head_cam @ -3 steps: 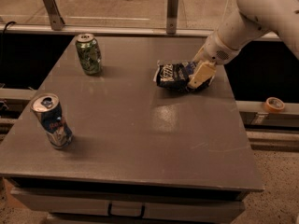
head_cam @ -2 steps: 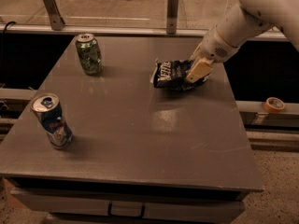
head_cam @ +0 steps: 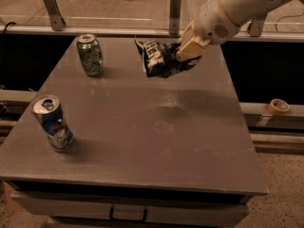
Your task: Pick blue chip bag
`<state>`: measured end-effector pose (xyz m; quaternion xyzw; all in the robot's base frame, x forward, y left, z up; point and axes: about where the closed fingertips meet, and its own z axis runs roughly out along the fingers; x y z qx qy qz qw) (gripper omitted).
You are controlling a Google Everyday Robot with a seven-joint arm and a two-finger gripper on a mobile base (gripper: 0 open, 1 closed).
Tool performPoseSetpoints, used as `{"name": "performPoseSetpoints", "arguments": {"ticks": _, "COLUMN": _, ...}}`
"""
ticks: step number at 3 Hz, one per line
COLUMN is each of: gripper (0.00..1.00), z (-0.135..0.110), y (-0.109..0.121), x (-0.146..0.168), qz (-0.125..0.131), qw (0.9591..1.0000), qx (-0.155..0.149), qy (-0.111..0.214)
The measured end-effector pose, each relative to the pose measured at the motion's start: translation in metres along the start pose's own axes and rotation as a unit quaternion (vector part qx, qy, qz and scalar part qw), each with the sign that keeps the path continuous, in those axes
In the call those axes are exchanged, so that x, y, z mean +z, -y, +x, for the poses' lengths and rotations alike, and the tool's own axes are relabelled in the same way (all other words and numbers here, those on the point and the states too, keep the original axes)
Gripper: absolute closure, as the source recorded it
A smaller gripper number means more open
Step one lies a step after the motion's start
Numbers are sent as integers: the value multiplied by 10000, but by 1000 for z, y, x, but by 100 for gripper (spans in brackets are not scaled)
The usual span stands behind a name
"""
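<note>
The blue chip bag point(head_cam: 159, 59) is a crumpled dark-blue foil bag with white lettering. It hangs in the air above the far middle of the grey table point(head_cam: 142, 127). My gripper point(head_cam: 189, 51) comes in from the upper right on a white arm and is shut on the bag's right side, holding it clear of the tabletop.
A green drink can point(head_cam: 90, 55) stands at the table's far left. A dented blue drink can point(head_cam: 52, 123) stands near the left front edge. A roll of tape point(head_cam: 278, 106) lies on a ledge to the right. A metal rail runs behind the table.
My gripper has lifted the blue chip bag off the table and carried it up and slightly left. The cans have not moved.
</note>
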<state>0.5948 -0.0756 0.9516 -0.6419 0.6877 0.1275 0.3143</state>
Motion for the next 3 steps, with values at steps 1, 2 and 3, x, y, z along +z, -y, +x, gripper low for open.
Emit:
{"name": "performPoseSetpoints", "arguments": {"ticks": 1, "gripper": 100, "z": -61, "y": -9, "x": -28, "qz": 97, "qw": 9979, "qx": -259, "qy": 585}}
{"name": "performPoseSetpoints", "arguments": {"ticks": 2, "gripper": 100, "z": -107, "y": -7, "x": -43, "qz": 214, "qw": 9949, "qx": -339, "qy": 931}}
{"name": "performPoseSetpoints", "arguments": {"ticks": 3, "gripper": 100, "z": -108, "y": -7, "x": -43, "qz": 217, "qw": 9948, "qx": -339, "qy": 940}}
